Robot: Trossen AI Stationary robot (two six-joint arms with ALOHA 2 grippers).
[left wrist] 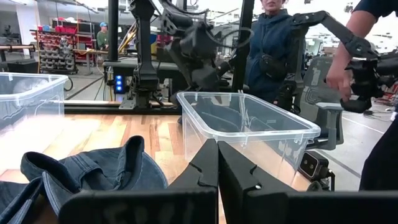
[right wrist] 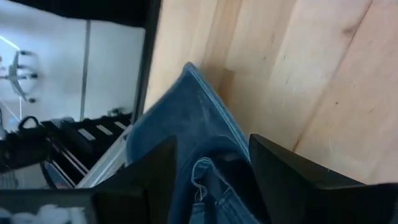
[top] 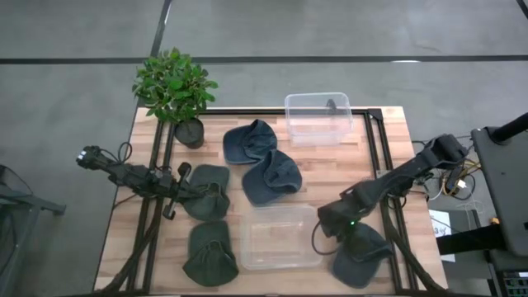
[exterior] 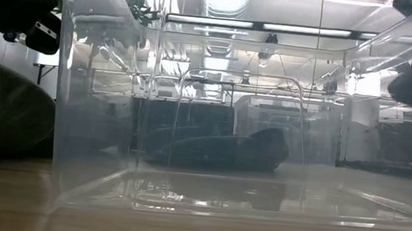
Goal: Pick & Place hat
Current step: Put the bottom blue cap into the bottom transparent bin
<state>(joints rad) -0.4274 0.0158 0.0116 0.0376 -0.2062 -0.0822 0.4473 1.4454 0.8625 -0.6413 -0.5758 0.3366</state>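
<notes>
The high view looks straight down on the table (top: 272,132); the low view peers level, seemingly through the near clear bin (exterior: 208,169), shared with overhead (top: 283,238).

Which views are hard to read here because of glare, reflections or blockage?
Low view: the clear bin fills the frame, its walls mirroring ceiling lights and veiling the hat behind. Left wrist view: bright backlight at top. Right wrist view: close on a denim hat, soft. High view: even light.
</notes>
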